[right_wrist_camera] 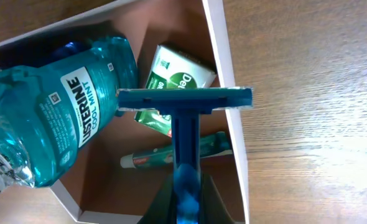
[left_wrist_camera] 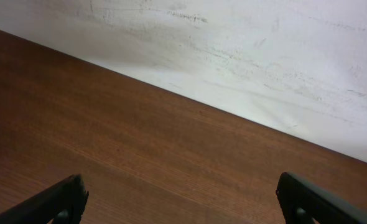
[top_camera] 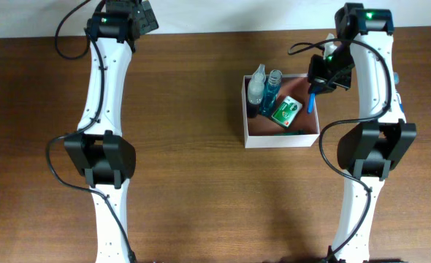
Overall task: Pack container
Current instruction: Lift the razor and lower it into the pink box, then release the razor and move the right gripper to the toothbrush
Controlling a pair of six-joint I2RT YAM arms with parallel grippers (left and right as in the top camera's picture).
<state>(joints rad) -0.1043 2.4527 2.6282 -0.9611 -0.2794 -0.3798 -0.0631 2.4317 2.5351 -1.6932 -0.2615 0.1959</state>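
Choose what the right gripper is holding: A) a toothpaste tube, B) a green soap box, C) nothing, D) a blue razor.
D: in the right wrist view the right gripper clamps the handle of the blue razor, whose head is above the container.

One blue plastic razor (right_wrist_camera: 185,99) sits in the right gripper (right_wrist_camera: 185,202). Just beyond it, one white-walled square container (top_camera: 281,142) holds two bottles, a teal mouthwash bottle (right_wrist_camera: 53,124) and a clear spray bottle (top_camera: 256,88). It also holds one green-and-white soap box (right_wrist_camera: 174,71) and one toothpaste tube (right_wrist_camera: 149,158).
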